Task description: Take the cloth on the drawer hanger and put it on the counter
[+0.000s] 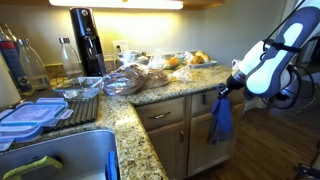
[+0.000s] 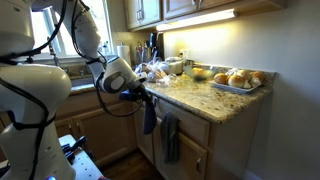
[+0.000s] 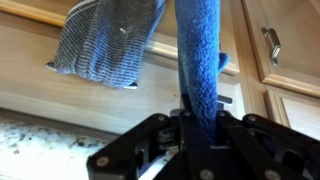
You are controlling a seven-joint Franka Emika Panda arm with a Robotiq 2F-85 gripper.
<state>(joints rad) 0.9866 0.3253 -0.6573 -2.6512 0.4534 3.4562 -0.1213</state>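
— Claw (image 3: 203,118) is clamped hard on the cloth (image 3: 198,60), with both jaws pressed into the blue fabric.

— Where's it hanging?

— Straight down from my grip, on the near side of the counter (image 1: 150,95) edge, in front of the wood cabinets (image 1: 170,135). Both exterior views show it dangling free.

— And the other one?

— A greyer cloth (image 2: 168,138) hangs just beside it, draped against the drawer front.

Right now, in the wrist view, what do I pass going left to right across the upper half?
grey-blue cloth → blue cloth → metal handle
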